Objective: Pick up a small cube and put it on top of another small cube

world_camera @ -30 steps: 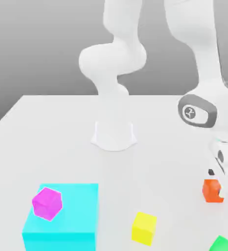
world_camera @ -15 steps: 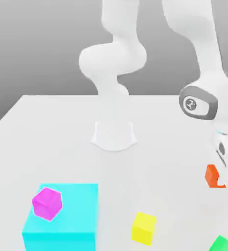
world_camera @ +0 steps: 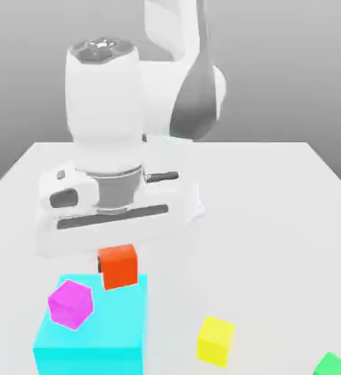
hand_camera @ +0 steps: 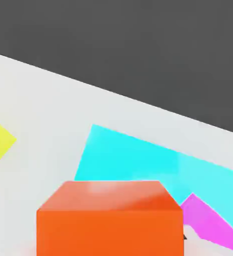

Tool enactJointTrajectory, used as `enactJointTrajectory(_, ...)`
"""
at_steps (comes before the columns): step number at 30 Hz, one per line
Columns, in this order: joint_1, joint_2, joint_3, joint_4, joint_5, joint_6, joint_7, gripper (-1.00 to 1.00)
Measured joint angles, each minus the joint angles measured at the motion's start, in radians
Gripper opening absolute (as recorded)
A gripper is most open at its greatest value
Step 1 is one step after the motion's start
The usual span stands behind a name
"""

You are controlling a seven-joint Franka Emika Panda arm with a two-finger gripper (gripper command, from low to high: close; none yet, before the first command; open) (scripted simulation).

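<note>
In the exterior view we have the red cube [world_camera: 120, 266] up in the gripper [world_camera: 119, 265], which is clamped on it, so we judge the pick-up half of the job to be done. The cube is at the far part of the cyan block [world_camera: 126, 320], near the magenta cube [world_camera: 71, 304] and towards the exterior view's right of it; whether its underside touches the block we cannot tell. The magenta cube sits on the block, tilted to our eye, with nothing on top of it. The yellow cube [world_camera: 215, 341] lies on the table [world_camera: 261, 242], also bare on top, and a green thing [world_camera: 337, 365] shows at the near edge. In the hand view the red cube is close to the camera, with the magenta cube just beside it and the yellow one well apart. What is left, as we read it, is the stacking: we would take the magenta cube as the likely target, since it is the nearer one, then line up over it, lower, let go and back away.
</note>
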Motion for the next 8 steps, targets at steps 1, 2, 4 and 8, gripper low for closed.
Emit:
enactJointTrajectory(1, -0.004, 0.016, -0.002, -0.001, 0.011, 0.016, 0.0, -1.0)
enactJointTrajectory(2, -0.003, 0.039, -0.004, -0.005, 0.022, 0.042, -0.005, -1.0)
enactJointTrajectory(4, -0.008, 0.095, 0.003, -0.018, 0.044, 0.108, -0.018, -1.0)
enactJointTrajectory(8, -0.009, 0.117, 0.005, -0.023, 0.052, 0.135, -0.023, 1.0)
